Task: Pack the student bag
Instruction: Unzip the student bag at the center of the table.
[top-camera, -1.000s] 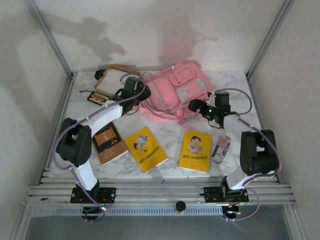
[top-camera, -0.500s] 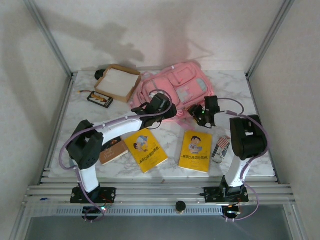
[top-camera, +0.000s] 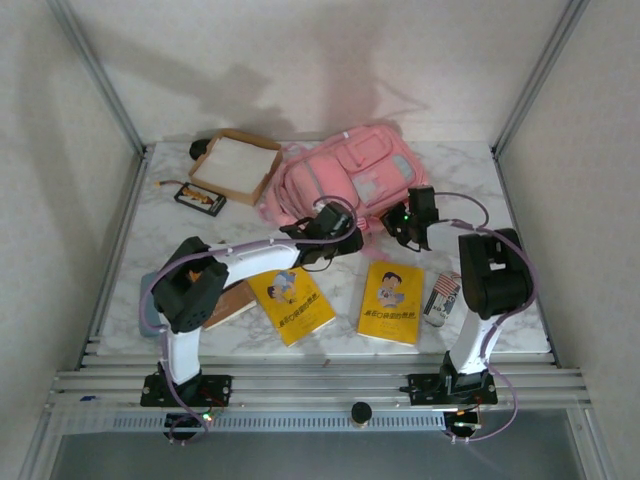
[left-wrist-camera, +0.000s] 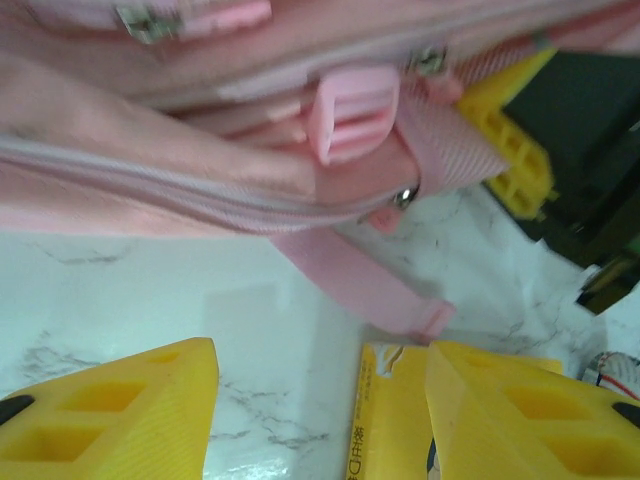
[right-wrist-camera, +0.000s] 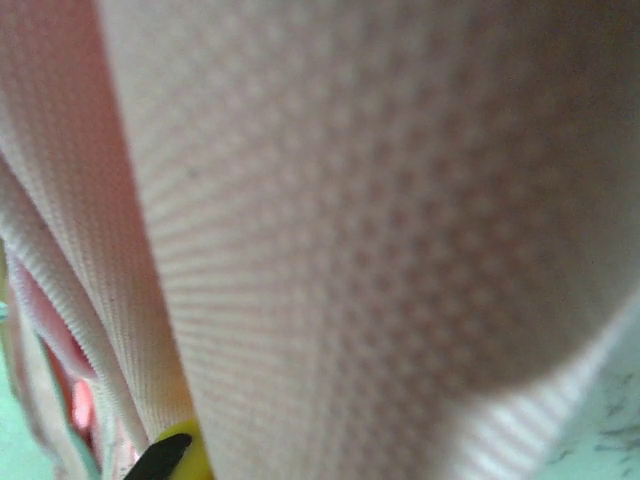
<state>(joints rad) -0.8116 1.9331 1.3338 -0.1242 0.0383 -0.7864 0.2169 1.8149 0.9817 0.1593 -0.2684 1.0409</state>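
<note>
Pink woven fabric forms the student bag (top-camera: 345, 175), laid at the far centre of the marble table (top-camera: 470, 175), pocketed front upward, long axis run from near left to far right. A ribbed plastic buckle (left-wrist-camera: 352, 110) and flat strap (left-wrist-camera: 350, 285) are seen at its near edge. The left gripper (left-wrist-camera: 318, 420) is held half spread over marble, nothing gripped. The right gripper (top-camera: 393, 226) is closed against dimpled mesh (right-wrist-camera: 350, 200) at the near-right edge; a pinch cannot be confirmed.
</note>
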